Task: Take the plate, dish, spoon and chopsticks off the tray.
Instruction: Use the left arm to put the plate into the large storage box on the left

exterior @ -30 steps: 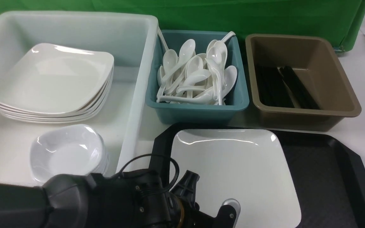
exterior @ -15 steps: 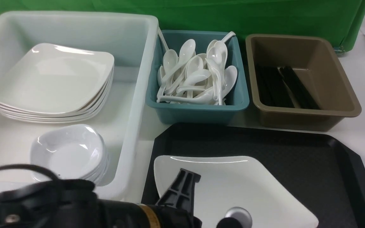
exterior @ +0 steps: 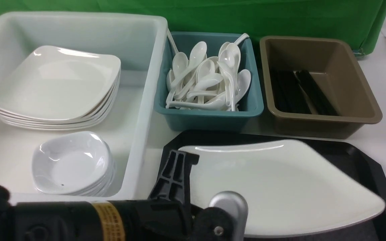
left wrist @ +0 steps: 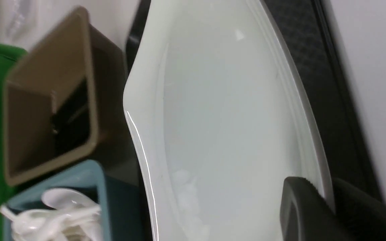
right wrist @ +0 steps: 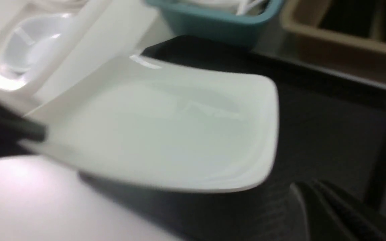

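The large white square plate (exterior: 280, 187) hangs above the black tray (exterior: 367, 160), tilted and turned with one corner to the right. My left gripper (exterior: 201, 201) is shut on its near left rim. In the left wrist view the gripper (left wrist: 327, 204) pinches the rim of the plate (left wrist: 230, 117) over the tray (left wrist: 300, 43). My right gripper (right wrist: 313, 190) is shut and empty, high over the tray (right wrist: 330, 127) beside the plate (right wrist: 166, 134). Small dishes (exterior: 70, 164), spoons (exterior: 206, 80) and chopsticks (exterior: 300, 90) lie in bins, none on the tray.
A big white tub (exterior: 146, 110) at the left holds a stack of plates (exterior: 55, 87) and the stacked dishes. Behind the tray stand a teal bin (exterior: 209, 117) of spoons and a brown tub (exterior: 327, 122) of chopsticks. A green cloth runs along the back.
The left gripper has shut on the plate's near left rim. The plate has lifted off the tray and swung round. The right gripper has closed fully.
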